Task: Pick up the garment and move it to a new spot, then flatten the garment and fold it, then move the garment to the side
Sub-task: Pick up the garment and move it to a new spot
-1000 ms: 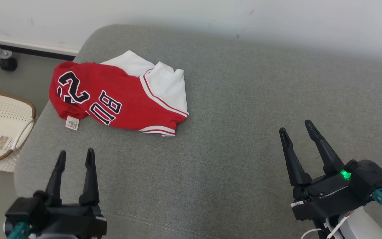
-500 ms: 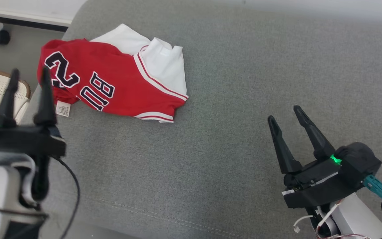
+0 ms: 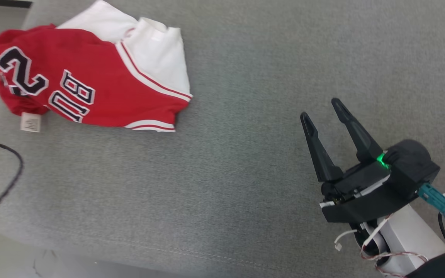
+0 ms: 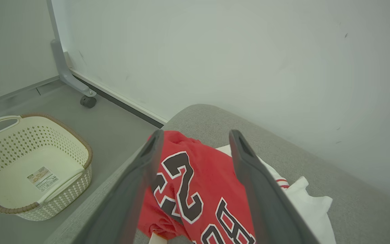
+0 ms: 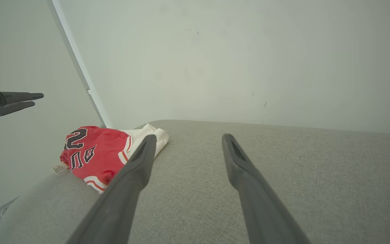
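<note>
i see garment (image 3: 91, 88) red with white panels, black numerals edged white, red-and-white striped trim. cushion (image 3: 226, 173) plain grey weave. basket (image 4: 12, 149) cream, diamond-perforated, brown rim. right gripper (image 3: 320, 107) black, small green light on it.

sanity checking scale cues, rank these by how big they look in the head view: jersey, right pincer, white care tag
1. jersey, largest, though cropped at the top edge
2. right pincer, nearer the camera, which inflates it
3. white care tag, smallest

garment (image 3: 91, 88) 1 | basket (image 4: 12, 149) 1 | left gripper (image 4: 196, 135) 1 | right gripper (image 3: 320, 109) 1
</note>
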You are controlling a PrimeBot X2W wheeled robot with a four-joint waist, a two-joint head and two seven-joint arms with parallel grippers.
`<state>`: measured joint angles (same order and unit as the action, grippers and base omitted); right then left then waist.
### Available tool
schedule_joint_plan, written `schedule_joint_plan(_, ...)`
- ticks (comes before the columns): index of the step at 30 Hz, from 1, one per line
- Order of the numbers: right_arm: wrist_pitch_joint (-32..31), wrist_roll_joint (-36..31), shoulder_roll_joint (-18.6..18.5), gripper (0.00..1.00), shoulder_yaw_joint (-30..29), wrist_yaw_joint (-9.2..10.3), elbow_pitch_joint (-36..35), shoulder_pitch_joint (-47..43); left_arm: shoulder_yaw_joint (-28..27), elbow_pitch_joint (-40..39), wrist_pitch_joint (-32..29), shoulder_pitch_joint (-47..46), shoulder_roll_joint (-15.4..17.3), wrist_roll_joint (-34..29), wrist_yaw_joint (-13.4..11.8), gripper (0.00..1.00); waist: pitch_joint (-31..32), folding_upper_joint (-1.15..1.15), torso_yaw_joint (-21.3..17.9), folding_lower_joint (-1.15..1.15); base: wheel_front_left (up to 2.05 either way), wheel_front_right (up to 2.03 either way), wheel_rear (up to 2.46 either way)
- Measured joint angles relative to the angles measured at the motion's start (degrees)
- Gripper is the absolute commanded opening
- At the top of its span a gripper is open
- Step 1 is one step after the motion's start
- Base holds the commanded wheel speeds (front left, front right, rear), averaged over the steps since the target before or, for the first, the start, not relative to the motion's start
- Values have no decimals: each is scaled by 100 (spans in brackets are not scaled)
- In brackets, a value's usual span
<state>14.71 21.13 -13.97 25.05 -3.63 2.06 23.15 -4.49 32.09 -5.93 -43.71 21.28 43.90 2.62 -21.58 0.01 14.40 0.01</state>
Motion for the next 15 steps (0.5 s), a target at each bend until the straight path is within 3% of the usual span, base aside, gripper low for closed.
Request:
schedule_joint_plan(6,0,-29,43,100,11,-41,19,268,10,746,-396,-462,346,-19,-9,100,-294,0,-244,0,0,0,0)
schedule_joint_plan(15,0,-76,13,100,-56,-92,101,360,193,1622,-810,-787,454,-182,-107,100,-642,0,-603,0,0,0,0)
